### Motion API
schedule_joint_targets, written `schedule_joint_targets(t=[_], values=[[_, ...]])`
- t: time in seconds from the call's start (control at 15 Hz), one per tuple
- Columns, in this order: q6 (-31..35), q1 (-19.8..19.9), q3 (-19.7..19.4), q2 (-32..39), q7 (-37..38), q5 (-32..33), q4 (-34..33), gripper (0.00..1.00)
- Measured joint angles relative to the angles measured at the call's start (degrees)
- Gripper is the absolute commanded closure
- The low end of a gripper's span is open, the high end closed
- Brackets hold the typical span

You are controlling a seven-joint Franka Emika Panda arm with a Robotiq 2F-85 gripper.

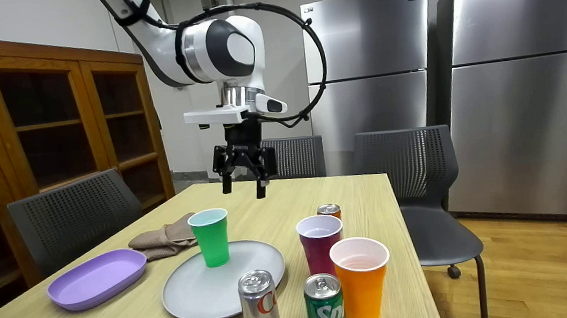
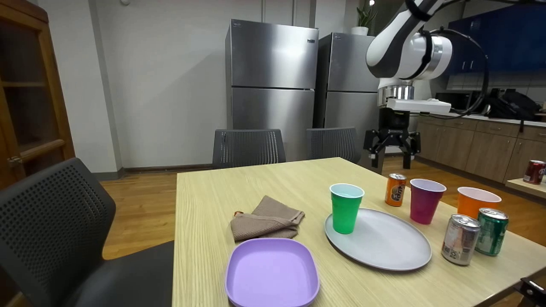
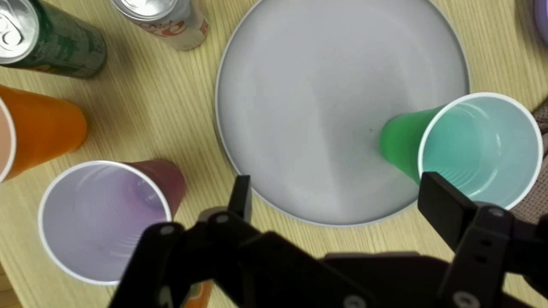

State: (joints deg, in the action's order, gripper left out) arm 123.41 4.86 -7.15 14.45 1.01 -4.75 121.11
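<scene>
Closest to my wrist camera, the end effector (image 3: 336, 194) hangs released, its jaws spread wide and gripping nothing, above the worktop (image 2: 202, 221). In that view the tip of one jaw overlaps the rim of the green cup (image 3: 466, 145), though both exterior views show me the two apart. I see that cup upright on the plate (image 1: 197, 294), near its edge, on the side toward the cloth (image 2: 268, 221). Next to the other jaw I have the purple cup (image 3: 107, 222), upright on the worktop just beside the plate. An orange sliver shows under the end effector there, probably the Fanta can (image 2: 396, 189), though most of it is hidden from me; in an exterior view I find that can upright near the purple cup.

Farther out, the orange cup (image 1: 363, 290) stands near the purple cup, with the Sprite can (image 1: 326, 310) close by it. The silver can (image 1: 260, 309) is upright just off the plate's rim. Across the plate from these cans I see the cloth, folded, and the tray (image 2: 273, 273) lying flat near it. Chairs (image 1: 415, 161) stand around the worktop, and in both exterior views I see two fridges (image 1: 368, 34) behind them. Along a wall runs the cabinet (image 1: 48, 126).
</scene>
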Motion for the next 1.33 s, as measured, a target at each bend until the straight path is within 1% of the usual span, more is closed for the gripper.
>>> schedule_joint_targets(t=[0.53,0.8,1.07,1.33], values=[[1.8,2.0,-3.0,-0.6,4.7,0.0,0.7,0.0],[2.4,2.7,-4.0,-0.3,6.7,0.0,-0.2,0.0],[2.3,3.0,-4.0,1.7,7.0,0.0,-2.6,0.0],[2.3,3.0,-4.0,2.5,7.0,0.0,-3.2,0.0]])
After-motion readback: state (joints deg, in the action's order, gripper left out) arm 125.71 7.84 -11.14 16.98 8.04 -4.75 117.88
